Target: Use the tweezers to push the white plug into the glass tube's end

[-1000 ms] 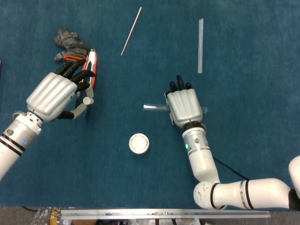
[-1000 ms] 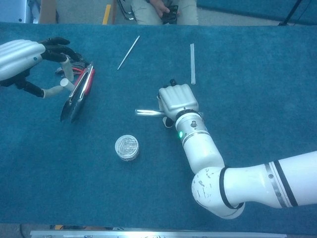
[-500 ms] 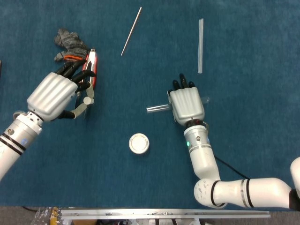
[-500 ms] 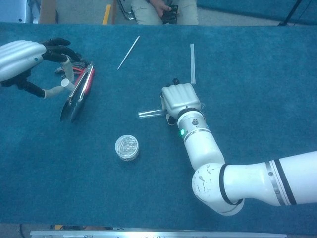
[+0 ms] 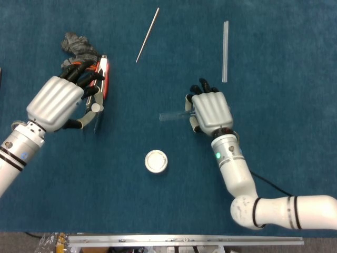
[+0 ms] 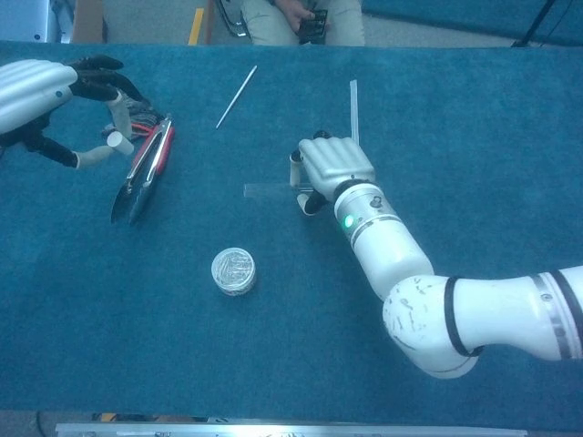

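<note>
My left hand [image 5: 55, 103] [image 6: 36, 91] hovers at the left and pinches the small white plug [image 5: 95, 107] [image 6: 114, 139] at its fingertips. The tweezers [image 5: 101, 79] [image 6: 146, 168], with red and black handles, lie on the blue mat just beside and under that hand, not held. At the centre my right hand [image 5: 209, 109] [image 6: 335, 168] grips the short glass tube [image 5: 171, 115] [image 6: 269, 190]. The tube lies roughly level, and its free end sticks out to the left of the hand, towards the plug. The rest of the tube is hidden in the fingers.
A thin metal rod [image 5: 147, 35] [image 6: 236, 96] and a long clear tube [image 5: 225, 51] [image 6: 352, 114] lie at the back. A round white tin [image 5: 156, 161] [image 6: 233, 270] sits in front of the centre. A grey glove [image 5: 76, 45] lies behind the tweezers.
My right hand has closed on the glass tube and lifted it a little. My left hand has shifted slightly back with the plug.
</note>
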Robot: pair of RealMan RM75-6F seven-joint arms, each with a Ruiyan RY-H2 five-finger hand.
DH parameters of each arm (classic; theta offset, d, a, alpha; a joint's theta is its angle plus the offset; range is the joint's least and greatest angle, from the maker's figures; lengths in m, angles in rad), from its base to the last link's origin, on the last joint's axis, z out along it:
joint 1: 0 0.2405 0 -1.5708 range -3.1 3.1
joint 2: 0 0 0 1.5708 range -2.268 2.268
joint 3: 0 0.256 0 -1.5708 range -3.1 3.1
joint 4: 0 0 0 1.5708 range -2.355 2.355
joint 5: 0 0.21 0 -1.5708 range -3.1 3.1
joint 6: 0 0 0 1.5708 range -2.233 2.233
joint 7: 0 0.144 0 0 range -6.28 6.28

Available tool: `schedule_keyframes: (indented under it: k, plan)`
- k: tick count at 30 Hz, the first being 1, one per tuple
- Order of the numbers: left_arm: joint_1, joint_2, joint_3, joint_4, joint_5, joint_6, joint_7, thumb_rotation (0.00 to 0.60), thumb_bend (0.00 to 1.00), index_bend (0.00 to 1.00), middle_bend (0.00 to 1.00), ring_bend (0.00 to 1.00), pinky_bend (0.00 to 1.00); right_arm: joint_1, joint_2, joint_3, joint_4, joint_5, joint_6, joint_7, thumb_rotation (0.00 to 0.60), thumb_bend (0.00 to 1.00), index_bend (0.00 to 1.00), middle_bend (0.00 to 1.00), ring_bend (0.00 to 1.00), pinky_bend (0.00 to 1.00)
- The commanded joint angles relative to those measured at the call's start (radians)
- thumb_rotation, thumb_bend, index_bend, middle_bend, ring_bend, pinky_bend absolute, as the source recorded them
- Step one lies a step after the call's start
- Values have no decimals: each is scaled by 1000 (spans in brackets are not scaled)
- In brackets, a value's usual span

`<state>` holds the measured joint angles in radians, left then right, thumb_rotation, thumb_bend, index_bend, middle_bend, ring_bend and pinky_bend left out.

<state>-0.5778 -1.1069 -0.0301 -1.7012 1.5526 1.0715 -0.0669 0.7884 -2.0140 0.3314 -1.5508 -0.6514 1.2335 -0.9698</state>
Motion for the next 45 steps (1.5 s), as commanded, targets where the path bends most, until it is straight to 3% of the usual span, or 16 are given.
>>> schedule_keyframes:
  k: [1, 16, 29, 45]
  plan:
    - [-6, 21, -15, -23, -14, -1, 4, 600, 356, 483, 213, 34, 84, -12, 61, 43, -74, 29, -35, 54, 600, 451, 610, 248, 78, 261]
    - [-41, 147, -99, -164, -141, -48, 8, 600, 356, 484, 213, 35, 84, -4, 159, 110, -162, 59, -119, 275, 600, 449, 610, 248, 79, 261]
    - [-72, 232, -159, -236, -260, -126, -78, 600, 356, 489, 214, 35, 84, 54, 74, 126, -44, -10, -147, 454, 600, 449, 610, 248, 79, 261]
    - [-93, 252, -185, -256, -338, -206, -166, 600, 356, 490, 215, 35, 84, 123, 5, 161, 39, -56, -144, 544, 600, 448, 610, 248, 79, 261]
